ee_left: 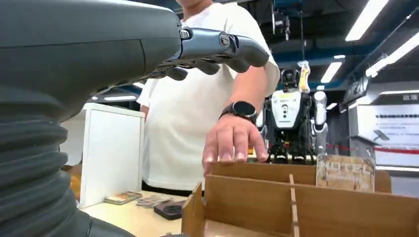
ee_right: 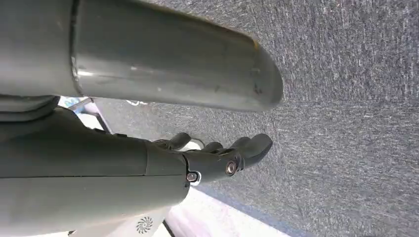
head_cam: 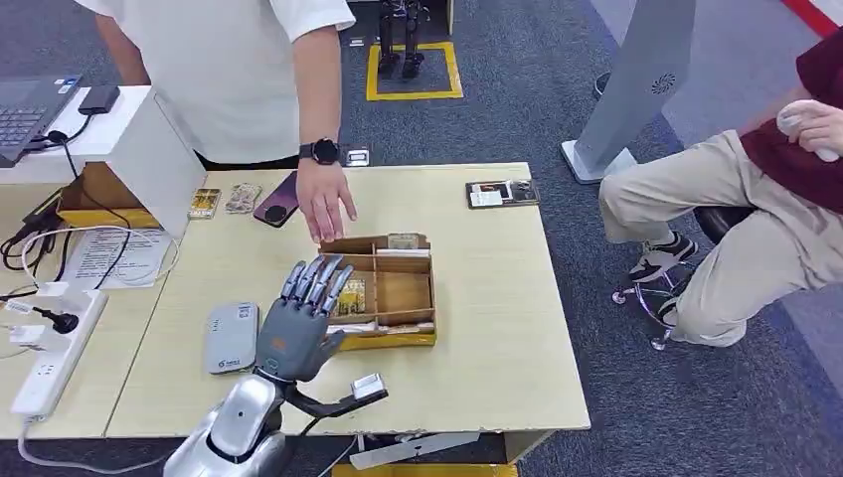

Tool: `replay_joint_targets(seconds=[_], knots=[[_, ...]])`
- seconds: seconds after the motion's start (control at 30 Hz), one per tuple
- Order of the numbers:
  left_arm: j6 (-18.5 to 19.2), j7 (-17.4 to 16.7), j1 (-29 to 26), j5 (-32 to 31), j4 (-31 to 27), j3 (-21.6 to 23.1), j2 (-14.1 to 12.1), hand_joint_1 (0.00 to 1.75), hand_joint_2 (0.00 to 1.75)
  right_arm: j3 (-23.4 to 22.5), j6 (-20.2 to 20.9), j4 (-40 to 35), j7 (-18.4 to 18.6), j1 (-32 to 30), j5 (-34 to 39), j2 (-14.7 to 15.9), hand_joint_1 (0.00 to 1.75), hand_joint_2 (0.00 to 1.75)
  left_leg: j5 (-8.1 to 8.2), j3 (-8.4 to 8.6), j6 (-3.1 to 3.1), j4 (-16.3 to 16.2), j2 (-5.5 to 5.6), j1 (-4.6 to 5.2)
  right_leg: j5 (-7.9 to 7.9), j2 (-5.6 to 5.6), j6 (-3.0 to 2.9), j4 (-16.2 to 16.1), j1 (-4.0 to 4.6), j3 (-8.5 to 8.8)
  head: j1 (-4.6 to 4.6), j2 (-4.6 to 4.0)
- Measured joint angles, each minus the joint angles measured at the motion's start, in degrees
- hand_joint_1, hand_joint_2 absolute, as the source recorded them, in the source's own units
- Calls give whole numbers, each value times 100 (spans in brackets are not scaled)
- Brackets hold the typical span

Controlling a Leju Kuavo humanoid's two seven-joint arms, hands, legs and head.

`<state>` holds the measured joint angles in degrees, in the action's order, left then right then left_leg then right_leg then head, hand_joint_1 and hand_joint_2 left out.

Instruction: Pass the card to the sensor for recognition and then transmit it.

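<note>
Reaching for a card: the left hand (head_cam: 303, 323) hovers over the near left corner of the wooden tray (head_cam: 408, 338), fingers (head_cam: 320, 281) extended and slightly apart, holding nothing. The card (head_cam: 351, 296) nearest them lies in the tray's near left compartment, partly hidden by the fingers; it appears as a small yellowish piece with dark print, its details too small to read. A second card (ee_left: 346, 173) stands upright against the far wall of the tray, pale brown with faint lettering. A person's hand (head_cam: 324, 203), wearing a watch, rests at the tray's far left edge, close to the robot's fingers.

To do this step well, the fingers should probably descend straight into the compartment, staying inside its dividers, and pinch the card by an edge rather than pressing it flat. The person's hand sits near enough that a slow approach seems wise. A grey device (head_cam: 232, 338), possibly the sensor, lies on the surface (head_cam: 497, 338) just left of the hand.

The right hand (ee_right: 217, 158) hangs over grey carpet, fingers extended, holding nothing.
</note>
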<state>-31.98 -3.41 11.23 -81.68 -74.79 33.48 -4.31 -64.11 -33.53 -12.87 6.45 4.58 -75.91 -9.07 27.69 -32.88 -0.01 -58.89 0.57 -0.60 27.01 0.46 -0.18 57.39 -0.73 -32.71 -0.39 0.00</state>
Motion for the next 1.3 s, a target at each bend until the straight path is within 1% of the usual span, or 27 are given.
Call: replay_joint_targets(seconds=[0.23,0.43,0.63,0.7,0.9,1.1,1.3], knots=[[249,324,-20,302,-227,127,-304,0,175,0,0,0,-13,-1,35,0,0,0,0,0,0,0,0,-1,0,0,0,0,0,0,0,0],[350,400,-41,385,-400,225,-490,0,175,0,0,0,-15,-1,48,0,0,0,0,-1,0,0,0,0,1,0,0,0,0,0,0,0],[732,629,-112,734,-666,441,-745,0,175,-17,-2,0,-26,-3,101,0,0,0,0,0,0,0,0,0,1,0,0,0,0,-1,0,0],[769,634,-123,767,-737,516,-822,0,175,-35,-2,0,-26,-3,101,0,0,0,0,-1,0,0,0,0,1,0,0,0,0,-1,0,0],[809,647,-148,789,-863,577,-920,0,175,-66,-2,0,-31,-2,101,0,0,0,0,-1,0,0,0,0,1,0,0,0,0,-1,0,0],[1150,787,-164,1060,-916,735,-1045,0,175,-105,-2,0,-42,-2,122,0,0,0,0,0,0,0,0,0,1,0,0,0,0,-1,0,0],[1272,820,-187,1182,-931,922,-1066,0,175,-116,-2,0,-41,0,131,0,0,0,0,0,0,0,0,0,1,0,0,0,0,-1,0,0]])
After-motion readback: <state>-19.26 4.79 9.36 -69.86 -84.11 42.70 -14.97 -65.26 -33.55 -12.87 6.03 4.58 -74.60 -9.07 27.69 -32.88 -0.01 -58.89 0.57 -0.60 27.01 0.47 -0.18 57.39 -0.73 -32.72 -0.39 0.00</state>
